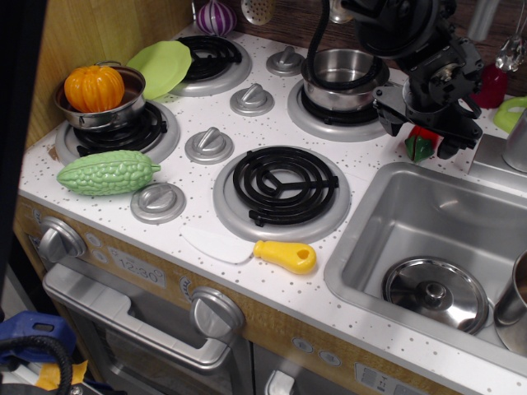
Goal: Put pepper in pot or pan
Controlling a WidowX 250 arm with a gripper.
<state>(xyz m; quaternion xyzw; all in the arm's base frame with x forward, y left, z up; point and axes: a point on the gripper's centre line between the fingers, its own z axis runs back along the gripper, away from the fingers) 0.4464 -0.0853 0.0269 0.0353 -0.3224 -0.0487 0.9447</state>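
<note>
Directly beneath the gripper (424, 132) lies the pepper (421, 145), mostly hidden, its green stem end toward the sink. Its fingers (390, 118) stand apart, straddling it. The saucepan (343, 79) sits close by.

Four burners: back left (207, 56), back right (339, 105), front left (118, 130), front centre (284, 184). Four knobs on the stove top (286, 59) (252, 98) (209, 144) (158, 201), and two on the front panel (56, 239) (216, 313). Two steel vessels: one saucepan (341, 78), one pot (104, 105) with one pumpkin (94, 87). One gourd (108, 173), one pepper (420, 145), one green plate (160, 67), one onion (216, 16), one spatula (251, 249), one sink (436, 247), one lid (434, 294).
</note>
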